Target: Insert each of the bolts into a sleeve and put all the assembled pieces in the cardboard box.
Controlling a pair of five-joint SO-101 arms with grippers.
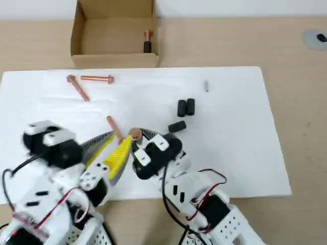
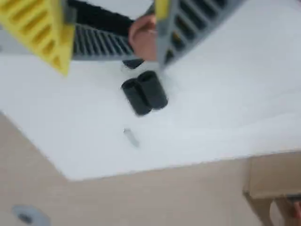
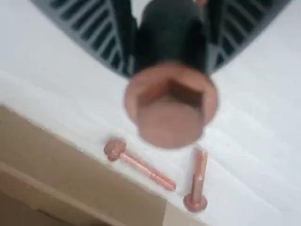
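While the sleeve is gripped: the right end effector (image 1: 137, 140) is clenched on a black sleeve (image 3: 169, 33) with a copper bolt head (image 3: 170, 106) at its near end. I cannot tell how deep the shaft sits.
Left end effector (image 2: 112, 59): released, jaws spread either side of that bolt head, the grey one right against it.
Doing it well: probably press the head straight along the sleeve's axis until flush. A skewed push could jam it or twist the sleeve loose.
Loose bolt (image 1: 115, 127): lies on the white sheet (image 1: 230, 153) just beside the left jaws, easily knocked.
Single sleeve (image 1: 176, 126): near the right arm.
Sleeve pair (image 1: 185, 107): touching each other, farther out.
Small metal pin (image 1: 206, 86): beyond them.
Two bolts (image 1: 97, 79): close together at the sheet's far edge.
Cardboard box (image 1: 76, 35): on the bench (image 1: 296, 76) past the sheet, with one assembled piece (image 1: 147, 42) inside.
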